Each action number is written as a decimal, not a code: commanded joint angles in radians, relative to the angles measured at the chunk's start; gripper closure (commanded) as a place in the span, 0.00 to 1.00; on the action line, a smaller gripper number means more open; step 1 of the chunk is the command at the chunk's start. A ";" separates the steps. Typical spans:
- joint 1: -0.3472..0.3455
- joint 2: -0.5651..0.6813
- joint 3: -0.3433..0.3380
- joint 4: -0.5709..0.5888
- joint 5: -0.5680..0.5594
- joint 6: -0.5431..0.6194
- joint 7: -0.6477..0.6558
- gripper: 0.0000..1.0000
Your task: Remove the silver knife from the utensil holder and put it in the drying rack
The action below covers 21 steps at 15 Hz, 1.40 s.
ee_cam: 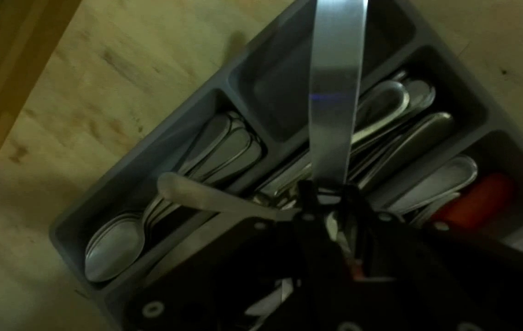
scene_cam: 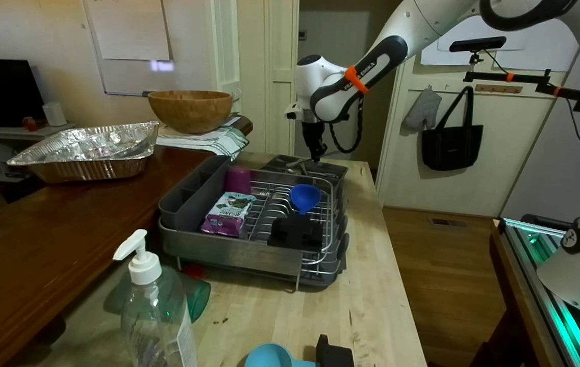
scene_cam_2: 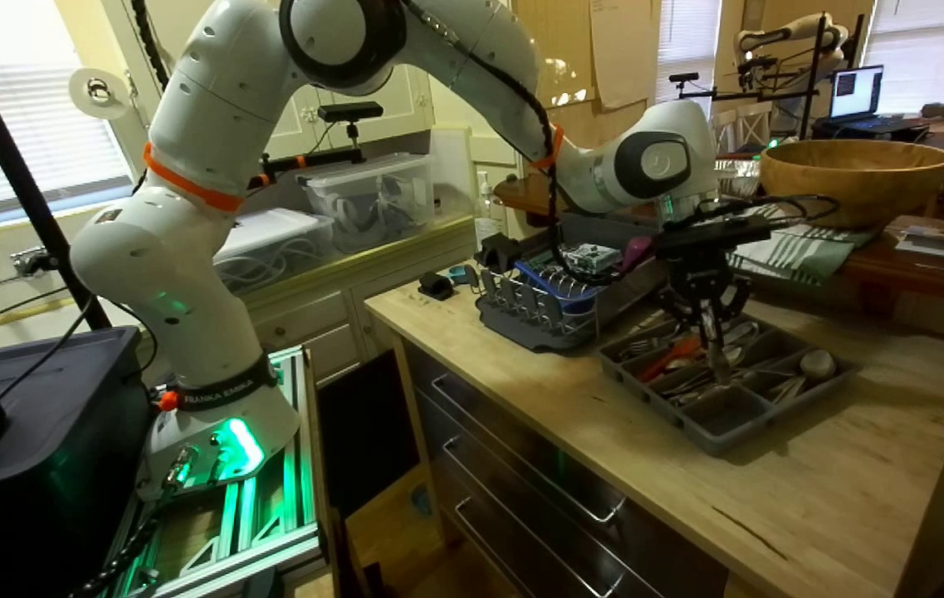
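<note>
Wrist view shows the tool (ee_cam: 330,195) clamped across the silver knife (ee_cam: 335,92), above the grey cutlery tray (ee_cam: 224,83). The knife's flat metal should prove light, stiff and slippery; a firm hold near mid-length would likely best resist twisting.

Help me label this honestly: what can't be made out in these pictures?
Silver knife, wrist view: far end cut off by the top edge.
Round-ended silver utensil, wrist view: other end hidden by the gripper.
Pump bottle, in an exterior view: base cut off by the bottom edge.
Printed packet, in both exterior views: fine print too small.
</note>
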 commanded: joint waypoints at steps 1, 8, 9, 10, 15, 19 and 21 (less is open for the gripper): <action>0.042 -0.088 0.002 -0.089 -0.071 0.052 0.024 0.96; 0.139 -0.237 0.053 -0.224 -0.183 0.091 0.000 0.96; 0.151 -0.263 0.054 -0.249 -0.203 0.097 0.009 0.96; 0.162 -0.284 0.048 -0.274 -0.227 0.111 0.034 0.96; 0.152 -0.263 0.069 -0.232 -0.201 0.070 0.016 0.82; 0.174 -0.263 0.085 -0.237 -0.226 0.105 0.015 0.96; 0.201 -0.282 0.098 -0.257 -0.261 0.134 0.040 0.96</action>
